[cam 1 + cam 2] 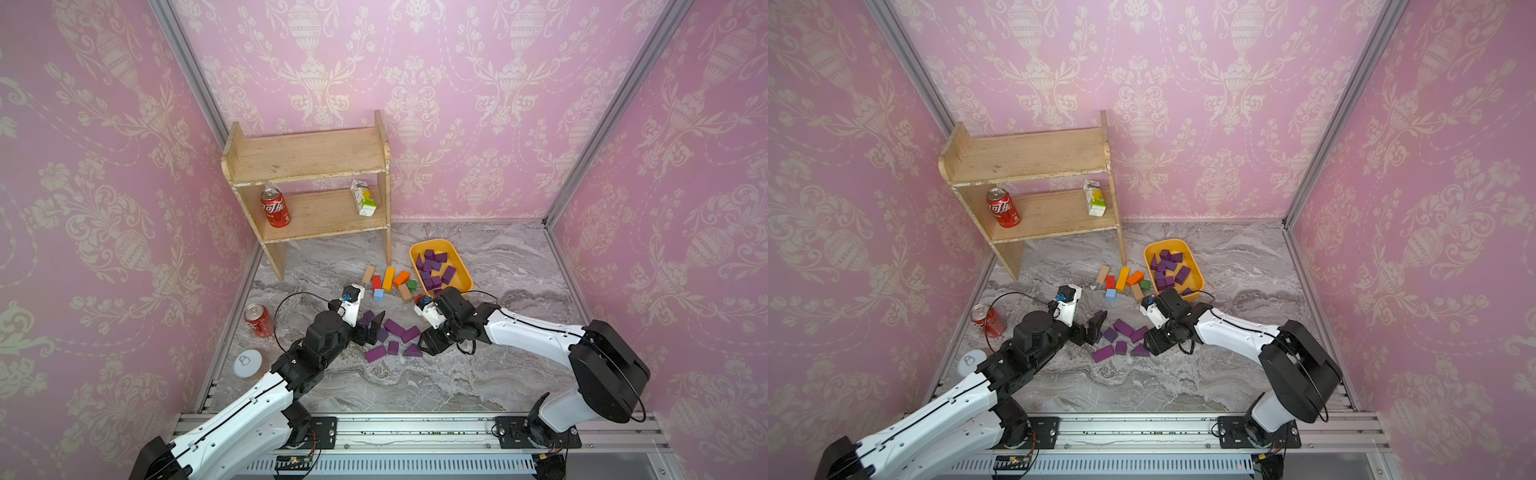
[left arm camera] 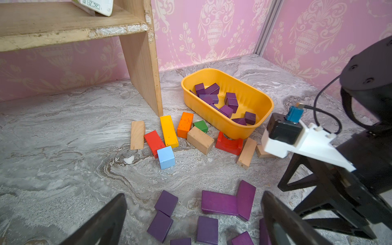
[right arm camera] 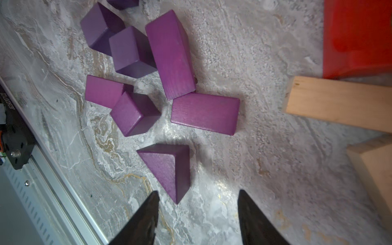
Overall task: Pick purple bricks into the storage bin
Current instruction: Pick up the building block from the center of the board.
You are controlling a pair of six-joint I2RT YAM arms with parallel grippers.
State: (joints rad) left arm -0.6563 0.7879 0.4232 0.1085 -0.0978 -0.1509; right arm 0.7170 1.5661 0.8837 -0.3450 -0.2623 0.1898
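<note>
Several purple bricks (image 1: 394,328) found loose on counter (image 1: 415,382); spotted purple wedge (image 3: 167,169) just ahead of right pincer (image 3: 198,192), one corner pointing back at its tips. Saw that pincer part-open, empty, nearer than wide-open, empty left pincer (image 2: 193,194); storage bin (image 2: 224,126) well ahead of the latter.

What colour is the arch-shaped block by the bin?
The arch block is red; left wrist view shows it best.
</note>
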